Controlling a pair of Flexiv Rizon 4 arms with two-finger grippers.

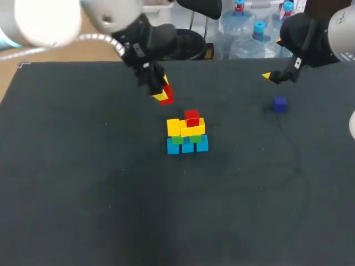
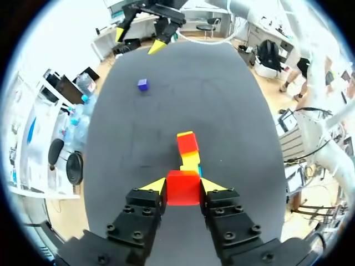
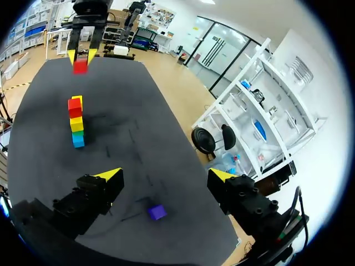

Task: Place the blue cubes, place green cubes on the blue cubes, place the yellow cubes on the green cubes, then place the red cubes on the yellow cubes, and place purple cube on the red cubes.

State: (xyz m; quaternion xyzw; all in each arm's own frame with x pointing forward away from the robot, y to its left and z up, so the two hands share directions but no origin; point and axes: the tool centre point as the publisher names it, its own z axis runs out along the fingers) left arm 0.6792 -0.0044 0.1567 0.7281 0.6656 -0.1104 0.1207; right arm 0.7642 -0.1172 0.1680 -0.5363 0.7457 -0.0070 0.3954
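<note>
One purple cube (image 1: pixel 280 103) lies well apart from the stack (image 1: pixel 187 134).

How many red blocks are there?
2. One red block sits on top of the stack, on the yellow blocks. The other is gripped in the left hand, off to the side of the stack. Another could hide behind the stack.
</note>
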